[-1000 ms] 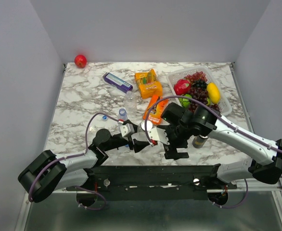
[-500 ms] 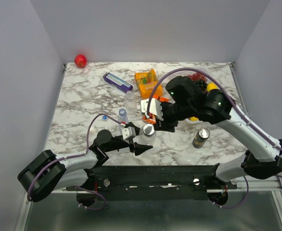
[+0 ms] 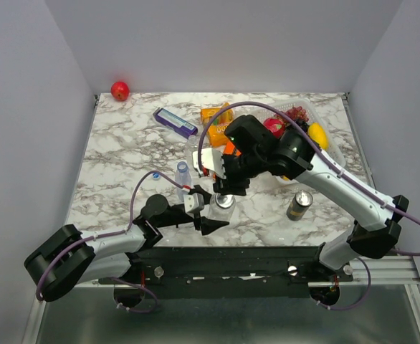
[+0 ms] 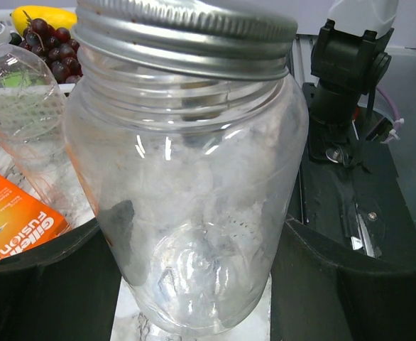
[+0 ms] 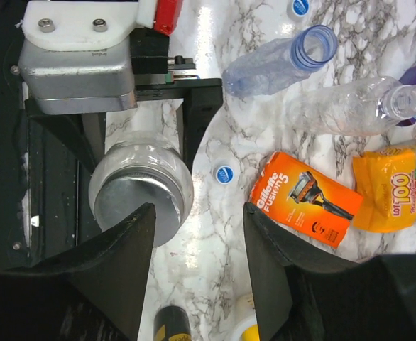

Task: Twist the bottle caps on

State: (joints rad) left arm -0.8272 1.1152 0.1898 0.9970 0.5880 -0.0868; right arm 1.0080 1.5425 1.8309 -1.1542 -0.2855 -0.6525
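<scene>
My left gripper (image 4: pixel 194 284) is shut on a wide clear jar (image 4: pixel 187 177) with a silver metal lid (image 3: pixel 225 201), held upright near the table's front. My right gripper (image 5: pixel 194 249) hovers open just behind it, with nothing between its fingers; the lid (image 5: pixel 138 202) lies under its left finger. Two slim clear bottles stand uncapped farther back: one with a blue neck ring (image 5: pixel 279 60), one plain (image 5: pixel 357 106). A blue bottle cap (image 5: pixel 225 174) rests on the marble beside the jar, and another cap (image 5: pixel 300 7) lies beyond the bottles.
An orange razor box (image 5: pixel 307 199) and an orange snack pack (image 5: pixel 400 185) lie behind the jar. A dark can (image 3: pixel 299 205) stands at the right front. A white fruit basket (image 3: pixel 337 161), a purple box (image 3: pixel 174 122) and a red ball (image 3: pixel 120 90) sit farther back.
My right gripper has left the jar's right side, risen and drawn back toward the table's middle, its jaws narrowing. The left gripper keeps hold of the jar, shifted slightly right.
</scene>
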